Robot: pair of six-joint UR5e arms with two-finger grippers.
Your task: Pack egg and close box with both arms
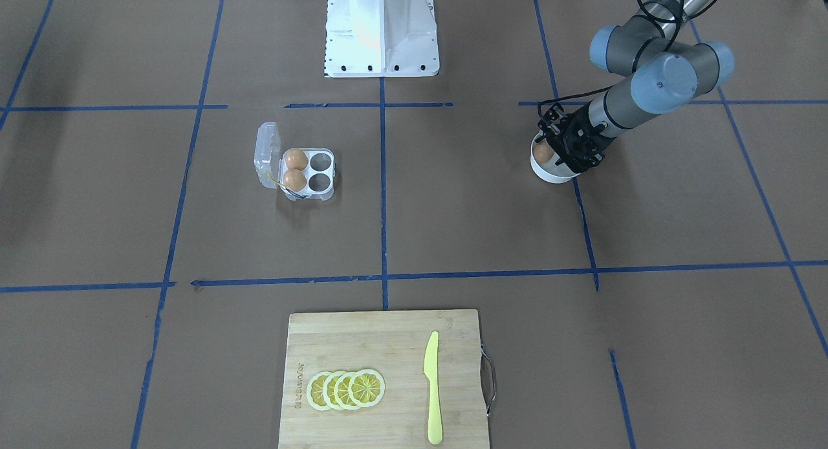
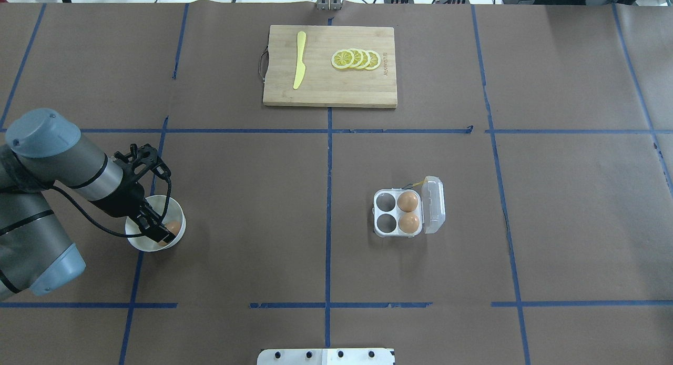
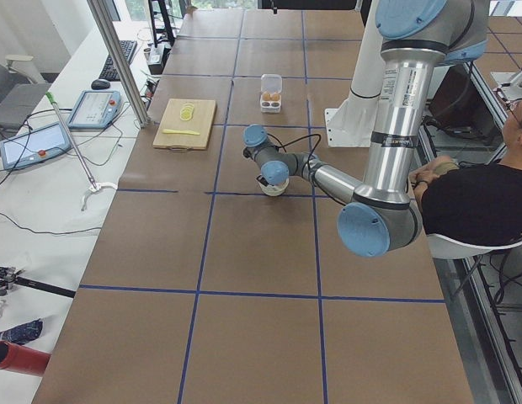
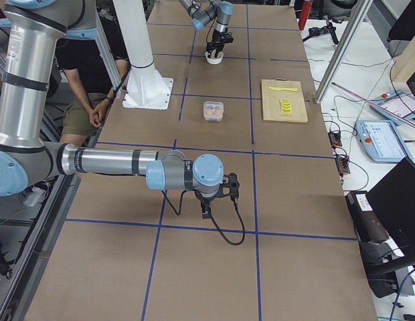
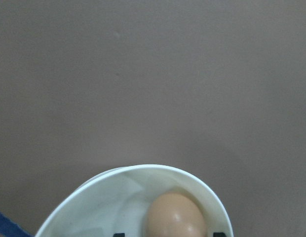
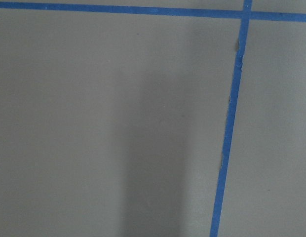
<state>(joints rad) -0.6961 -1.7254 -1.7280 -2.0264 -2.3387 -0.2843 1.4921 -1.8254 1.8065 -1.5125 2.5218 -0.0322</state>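
Observation:
An orange-brown egg (image 1: pixel 542 151) lies in a round white bowl (image 1: pixel 553 175). My left gripper (image 2: pixel 157 231) reaches down into the bowl (image 2: pixel 138 242), open. In the left wrist view its fingertips (image 5: pixel 219 234) stand either side of the egg (image 5: pixel 175 215), wider than it. The clear box (image 1: pixel 319 193) sits with its lid (image 1: pixel 268 154) open; two eggs (image 1: pixel 295 158) fill the cells by the hinge and two cells are empty. My right gripper (image 4: pixel 206 210) hangs low over bare table far from the box; I cannot tell whether it is open.
A wooden cutting board (image 1: pixel 385 345) with lemon slices (image 1: pixel 346 389) and a yellow knife (image 1: pixel 432 384) lies at the table's far edge from the robot. The white pedestal (image 1: pixel 380 32) stands behind the box. Blue tape lines cross the brown table.

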